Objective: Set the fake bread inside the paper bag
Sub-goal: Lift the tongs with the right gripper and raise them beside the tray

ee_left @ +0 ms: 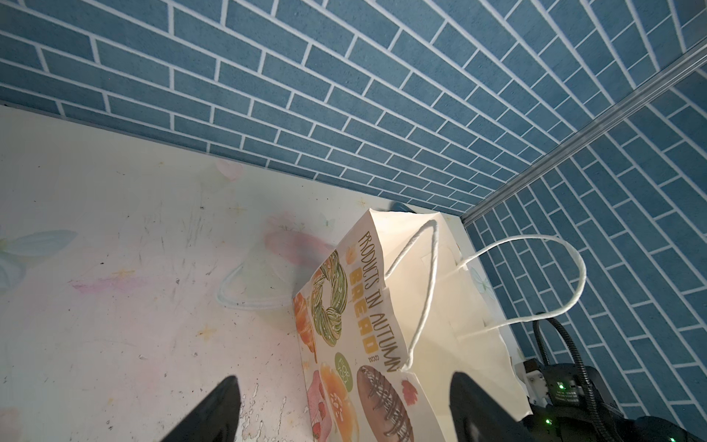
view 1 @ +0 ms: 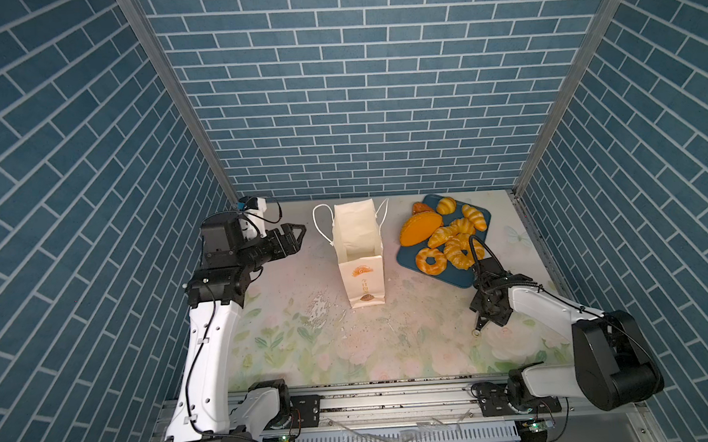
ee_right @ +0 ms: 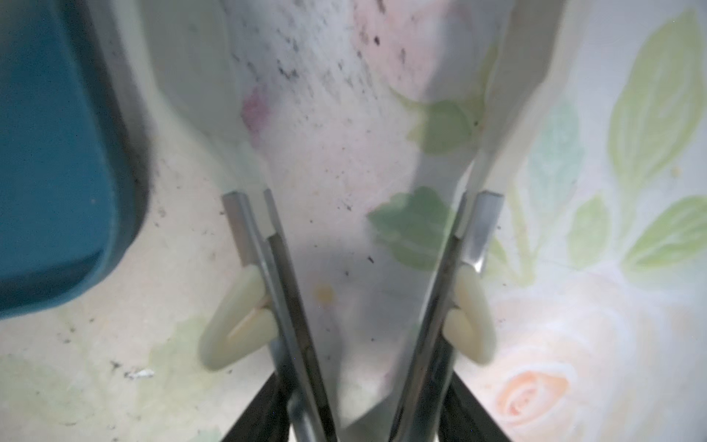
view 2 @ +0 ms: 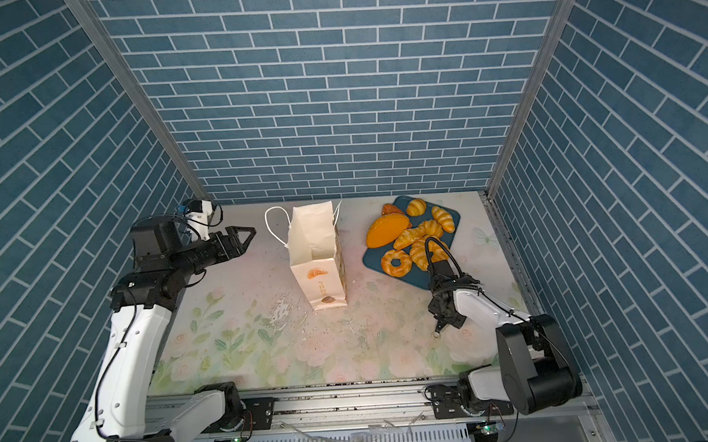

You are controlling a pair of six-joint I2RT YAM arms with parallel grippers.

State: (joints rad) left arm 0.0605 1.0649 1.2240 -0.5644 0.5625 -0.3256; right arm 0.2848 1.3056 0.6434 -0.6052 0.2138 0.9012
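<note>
The fake bread (view 1: 444, 236) sits heaped on the blue tray (view 1: 457, 282), off the right side of the paper bag (view 1: 361, 271) and apart from it. The bag stands upright, mouth open, and I see nothing inside, so I judge the loading not yet begun, with every piece left to move. My right gripper (view 1: 480, 319) hangs right of the bag and nearer the front, fingers clamped on the metal tongs (ee_right: 283, 275), whose arms splay out over the table (view 1: 350, 347). My left gripper (view 1: 293, 235) hovers just left of the bag, fingers wide apart, holding nothing.
</note>
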